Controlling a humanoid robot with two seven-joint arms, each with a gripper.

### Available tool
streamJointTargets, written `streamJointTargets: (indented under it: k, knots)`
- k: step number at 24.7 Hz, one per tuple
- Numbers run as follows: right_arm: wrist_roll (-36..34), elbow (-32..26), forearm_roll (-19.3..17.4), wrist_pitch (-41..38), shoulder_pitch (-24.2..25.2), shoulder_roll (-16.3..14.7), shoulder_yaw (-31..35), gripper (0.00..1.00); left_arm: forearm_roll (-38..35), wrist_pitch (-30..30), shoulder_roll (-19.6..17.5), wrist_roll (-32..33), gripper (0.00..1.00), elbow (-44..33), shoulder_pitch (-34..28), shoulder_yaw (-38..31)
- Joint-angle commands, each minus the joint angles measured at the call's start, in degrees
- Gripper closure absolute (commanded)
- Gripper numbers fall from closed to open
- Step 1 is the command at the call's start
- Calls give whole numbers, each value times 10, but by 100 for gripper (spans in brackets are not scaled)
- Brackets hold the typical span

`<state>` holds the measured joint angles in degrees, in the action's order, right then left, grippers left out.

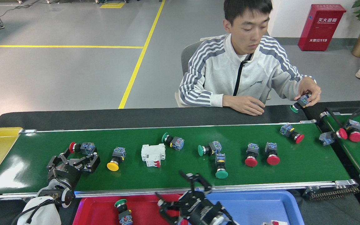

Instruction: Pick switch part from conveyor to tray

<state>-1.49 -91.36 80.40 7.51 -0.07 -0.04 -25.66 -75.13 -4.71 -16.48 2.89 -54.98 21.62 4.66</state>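
Green-capped switch part (pixel 122 210) (blue-grey base) lying in red tray (pixel 98 207)

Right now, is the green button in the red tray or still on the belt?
In the tray. The green button lies inside the red tray, below the belt's rail. The right gripper above it is open.

Left arm enters at 7 o'clock; left gripper (pixel 73 159) points toward 1 o'clock, fingers spread, empty. Right arm enters at 6 o'clock; right gripper (pixel 180 193) fingers splayed wide toward 10 o'clock, holding nothing.
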Motion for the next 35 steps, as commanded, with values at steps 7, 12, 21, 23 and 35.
streamJointTargets:
  k: [7, 12, 21, 23, 35]
  knots:
    - [-81, -8, -29, 73, 65, 11, 131, 1, 2, 34, -7, -69, 63, 32, 26, -9]
    - [-37, -6, -16, 93, 48, 7, 129, 1, 1, -23, -3, -77, 71, 8, 25, -8]
    - [1, 7, 3, 153, 32, 6, 129, 1, -33, -356, -3, -43, 0, -279, -129, -10]
    - [4, 20, 3, 155, 26, 8, 129, 1, -40, -380, -3, -43, 0, -360, -216, -7]
    - [18, 120, 1, 155, -74, 28, 110, 4, -41, -268, 15, -42, 0, -428, -304, -13]
